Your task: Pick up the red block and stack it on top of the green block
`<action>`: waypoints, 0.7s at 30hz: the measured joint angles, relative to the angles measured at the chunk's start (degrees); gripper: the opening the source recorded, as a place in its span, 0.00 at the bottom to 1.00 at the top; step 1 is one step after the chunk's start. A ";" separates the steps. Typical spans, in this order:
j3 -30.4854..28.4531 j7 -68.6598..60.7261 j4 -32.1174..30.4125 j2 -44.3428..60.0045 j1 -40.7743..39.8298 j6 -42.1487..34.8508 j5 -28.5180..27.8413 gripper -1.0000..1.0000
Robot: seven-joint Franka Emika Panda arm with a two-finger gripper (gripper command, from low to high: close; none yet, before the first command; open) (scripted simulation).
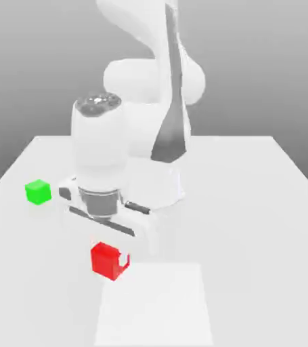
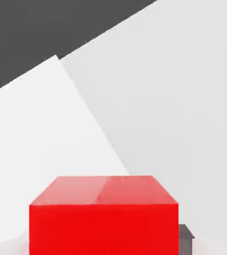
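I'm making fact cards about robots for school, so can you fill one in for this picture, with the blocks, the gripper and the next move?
Red block: bright red cube, between the gripper's fingers
Green block: bright green cube, on the table, toward the exterior view's left
Gripper: white, closed on the red cube
Stacked: no, the two cubes are apart
Other thing: pale square patch on the table, near the red cube
Next move: probably carry the red cube over to the green one
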 joint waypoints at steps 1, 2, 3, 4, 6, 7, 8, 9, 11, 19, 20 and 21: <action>-1.00 1.11 -0.34 -0.60 -1.87 -0.23 -0.46 0.00; -1.91 2.22 -0.69 -1.18 -3.85 -0.46 -0.92 0.00; -2.81 3.34 -1.04 -1.76 -5.74 -0.67 -1.38 0.00; -3.63 4.45 -1.38 -2.34 -7.61 -0.89 -1.84 0.00; -5.34 6.70 -2.07 -3.50 -11.12 -1.31 -2.78 0.00; -6.27 7.84 -2.42 -4.08 -12.65 -1.49 -3.25 0.00; -7.25 9.00 -2.76 -4.67 -14.10 -1.72 -3.77 0.00; -8.27 10.18 -3.10 -5.25 -15.57 -1.95 -4.32 0.00; -10.43 12.57 -3.79 -6.44 -18.76 -2.39 -5.47 0.00; -18.43 22.34 -6.49 -11.28 -33.48 -4.23 -10.34 0.00; -19.37 23.58 -6.83 -11.89 -35.39 -4.47 -10.98 0.00; -20.25 24.80 -7.16 -12.51 -37.36 -4.71 -11.59 0.00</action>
